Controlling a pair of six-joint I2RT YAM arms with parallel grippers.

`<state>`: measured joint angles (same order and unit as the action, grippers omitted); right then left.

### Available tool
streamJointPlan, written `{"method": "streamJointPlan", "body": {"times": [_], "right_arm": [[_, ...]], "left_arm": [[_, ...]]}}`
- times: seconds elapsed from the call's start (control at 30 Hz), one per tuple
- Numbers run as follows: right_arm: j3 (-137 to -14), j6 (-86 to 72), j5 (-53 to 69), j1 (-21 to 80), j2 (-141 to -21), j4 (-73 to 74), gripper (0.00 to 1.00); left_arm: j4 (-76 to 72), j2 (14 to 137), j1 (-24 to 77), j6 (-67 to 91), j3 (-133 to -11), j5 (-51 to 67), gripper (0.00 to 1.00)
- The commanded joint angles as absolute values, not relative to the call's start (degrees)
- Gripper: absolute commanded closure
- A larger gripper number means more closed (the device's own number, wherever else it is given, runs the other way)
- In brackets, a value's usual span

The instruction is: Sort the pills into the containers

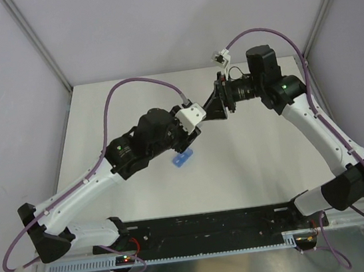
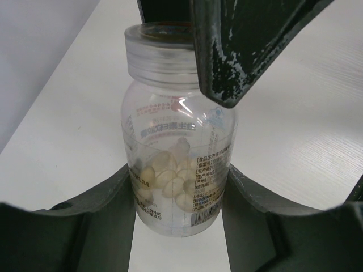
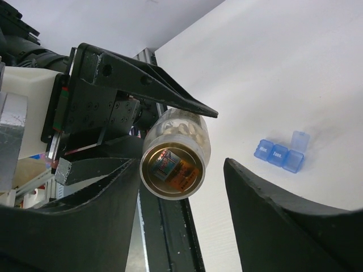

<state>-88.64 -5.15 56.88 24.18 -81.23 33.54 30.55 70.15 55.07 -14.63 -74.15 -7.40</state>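
Note:
My left gripper (image 2: pixel 178 198) is shut on a small clear bottle (image 2: pixel 178 164) with a wide clear cap, held above the table. The pills (image 2: pixel 167 173) show inside it as pale yellowish capsules. In the right wrist view the bottle (image 3: pixel 176 153) points cap-first at the camera, orange-brown behind the cap. My right gripper (image 3: pixel 181 181) is open, its jaws on either side of the cap; one finger (image 2: pixel 238 51) crosses the cap in the left wrist view. The blue containers strip (image 1: pixel 183 159) lies on the table below the left gripper and also shows in the right wrist view (image 3: pixel 282 153), one lid raised.
The white table (image 1: pixel 253 167) has grey walls at the back and sides. A black rail (image 1: pixel 207 226) with the arm bases runs along the near edge. Purple cables loop over both arms.

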Motion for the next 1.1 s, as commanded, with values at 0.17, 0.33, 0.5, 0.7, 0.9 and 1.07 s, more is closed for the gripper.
{"method": "streamJointPlan", "body": {"times": [0.17, 0.33, 0.5, 0.7, 0.9, 1.07], "right_arm": [[-88.51, -4.08, 58.15, 24.77, -80.81, 31.9, 0.57], [-88.95, 0.98, 58.01, 25.13, -79.93, 34.48, 0.79], [-89.12, 12.47, 56.96, 25.89, -77.28, 38.87, 0.94], [-88.3, 29.93, 53.89, 29.26, -72.9, 45.08, 0.97], [-88.97, 40.78, 52.37, 32.17, -70.6, 50.32, 0.97], [-89.78, 44.22, 47.57, 34.73, -70.15, 53.57, 0.83]], "left_arm": [[27.5, 69.82, 55.68, -15.73, -74.66, -8.1, 1.0], [27.54, 68.6, 55.61, -16.15, -73.54, -4.29, 1.0], [28.22, 66.99, 53.82, -16.65, -72.5, 7.01, 1.0], [31.37, 65.52, 49.08, -16.89, -71.57, 32.09, 1.0], [34.3, 66.63, 47.3, -15.88, -71.74, 50.67, 1.0], [35.4, 67.45, 47.26, -16.09, -72.24, 48.91, 1.0]]}}
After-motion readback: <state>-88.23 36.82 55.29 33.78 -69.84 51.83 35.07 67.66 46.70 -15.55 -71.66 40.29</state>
